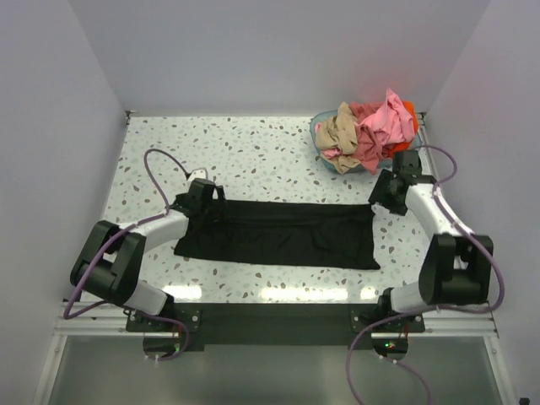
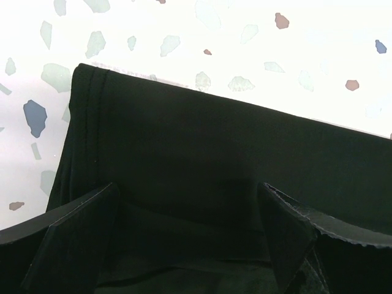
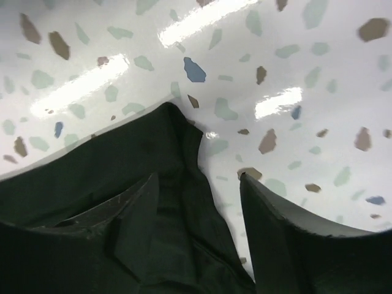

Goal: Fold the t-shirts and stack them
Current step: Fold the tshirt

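- The black shirt [image 1: 278,234] is lying flat on the surface [image 1: 253,152] in a long strip, reaching from one arm across to the other. I think it is looking that thin because it is folded over along its length.
- The left hand [image 2: 187,202] is hanging just over the left end of the strip. Its fingers are spread wide and it is holding nothing. The cloth under it is lying smooth.
- The right hand [image 3: 199,180] is sitting at the back right corner of the strip. Its fingers are apart too, and the corner is lying below them, but they are not pinching it.
- I think the hands are sitting one at each end so that each can take an end and fold the strip shorter.
- The pink shirt [image 1: 384,118], the tan shirt [image 1: 342,131] and the red shirt [image 1: 409,108] are lying bunched up in the basket [image 1: 314,128] at the back right, well apart from the black one. I think they are waiting there for their turn.
- No stack is showing yet, so most of the job is waiting to be done.
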Robot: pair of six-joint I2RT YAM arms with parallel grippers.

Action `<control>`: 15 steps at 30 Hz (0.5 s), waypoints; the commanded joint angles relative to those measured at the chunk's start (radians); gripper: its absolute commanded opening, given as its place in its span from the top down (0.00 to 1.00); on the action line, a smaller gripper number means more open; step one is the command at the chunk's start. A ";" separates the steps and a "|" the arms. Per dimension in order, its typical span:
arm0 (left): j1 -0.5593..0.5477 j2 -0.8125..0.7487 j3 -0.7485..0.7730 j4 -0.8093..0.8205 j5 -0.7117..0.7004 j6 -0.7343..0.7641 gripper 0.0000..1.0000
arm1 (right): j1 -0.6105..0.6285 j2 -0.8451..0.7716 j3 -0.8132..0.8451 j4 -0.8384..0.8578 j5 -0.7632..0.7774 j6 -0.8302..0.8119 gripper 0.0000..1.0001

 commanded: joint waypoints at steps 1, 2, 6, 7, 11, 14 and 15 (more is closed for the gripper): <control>0.004 0.032 -0.022 -0.045 0.003 0.006 0.00 | 0.051 -0.225 -0.033 0.008 0.073 -0.033 0.36; 0.004 0.030 -0.022 -0.045 0.003 0.006 0.00 | 0.084 -0.272 -0.061 0.013 0.074 -0.036 0.31; 0.004 0.043 -0.017 -0.043 0.003 0.006 0.00 | 0.238 -0.394 -0.100 0.013 0.052 -0.031 0.28; 0.004 0.043 -0.017 -0.043 0.004 0.006 0.00 | 0.282 -0.406 -0.107 0.013 0.036 -0.019 0.29; 0.004 0.044 -0.016 -0.045 0.004 0.006 0.00 | 0.402 -0.396 -0.141 0.023 0.010 0.005 0.38; 0.004 0.046 -0.014 -0.046 0.004 0.006 0.00 | 0.480 -0.356 -0.161 0.043 -0.001 0.025 0.47; 0.004 0.047 -0.014 -0.046 0.004 0.006 0.00 | 0.499 -0.345 -0.165 0.051 -0.002 0.030 0.49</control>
